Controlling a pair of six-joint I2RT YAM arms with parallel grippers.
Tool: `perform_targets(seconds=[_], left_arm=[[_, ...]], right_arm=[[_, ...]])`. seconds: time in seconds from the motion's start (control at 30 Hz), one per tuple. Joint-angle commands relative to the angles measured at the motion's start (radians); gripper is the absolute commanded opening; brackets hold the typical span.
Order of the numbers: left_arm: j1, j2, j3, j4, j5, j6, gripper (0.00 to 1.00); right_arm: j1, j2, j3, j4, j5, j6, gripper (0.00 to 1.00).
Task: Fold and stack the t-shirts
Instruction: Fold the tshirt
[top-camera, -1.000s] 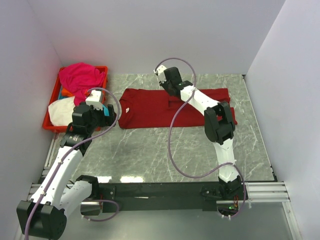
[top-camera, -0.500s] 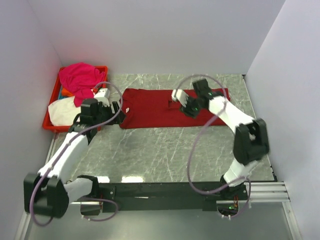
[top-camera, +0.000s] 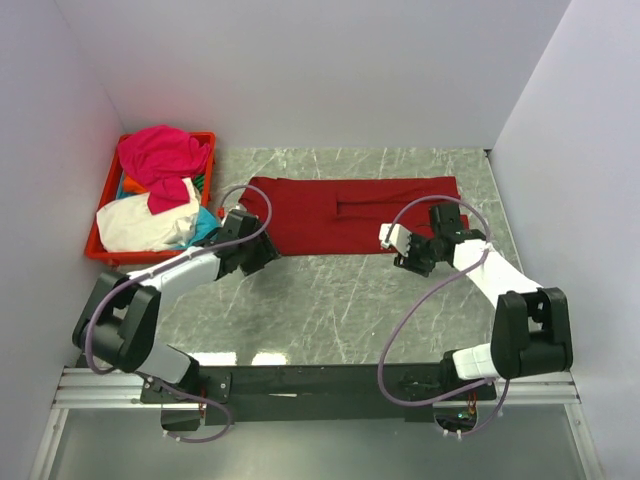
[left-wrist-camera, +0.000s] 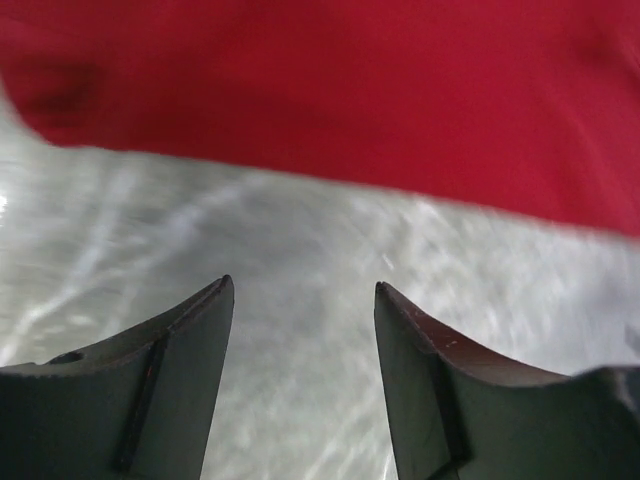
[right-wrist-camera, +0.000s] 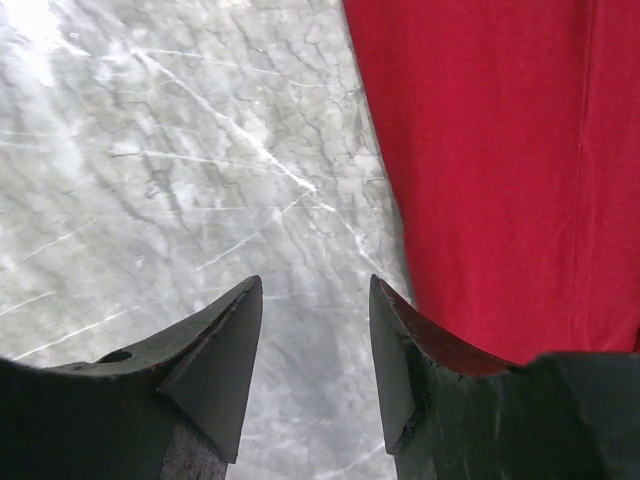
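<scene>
Since both tools hang spread and empty just short of the cloth, the step in hand looks like taking the near hem for a fold. The left tool (left-wrist-camera: 300, 285) faces bare bench (top-camera: 330, 300), with the edge of the dark red shirt (top-camera: 350, 210) just ahead of its fingertips. The right tool (right-wrist-camera: 315, 282) sits over the marble with the hem running beside its right finger. To do it well, I judge each should slide low under the edge, pinch only the layers meant, take matching spots along the hem, then lift and carry together so the fold lands straight. The dark red shirt lies flat across the far middle of the bench, a long smooth band with a faint crease near its centre. A magenta shirt (top-camera: 160, 152) and a cream-white shirt (top-camera: 140, 222) are heaped in the crate (top-camera: 100, 250) at far left.
</scene>
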Motion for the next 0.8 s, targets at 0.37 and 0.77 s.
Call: perform_targets(seconds=[0.37, 0.77], left_arm=[[0.024, 0.195, 0.117, -0.055, -0.336, -0.231, 0.63], [0.137, 0.336, 0.266, -0.043, -0.264, -0.126, 0.23]], right_arm=[[-0.005, 0.205, 0.012, 0.309, 0.181, 0.016, 0.54], [0.0, 0.282, 0.087, 0.243, 0.228, 0.027, 0.23]])
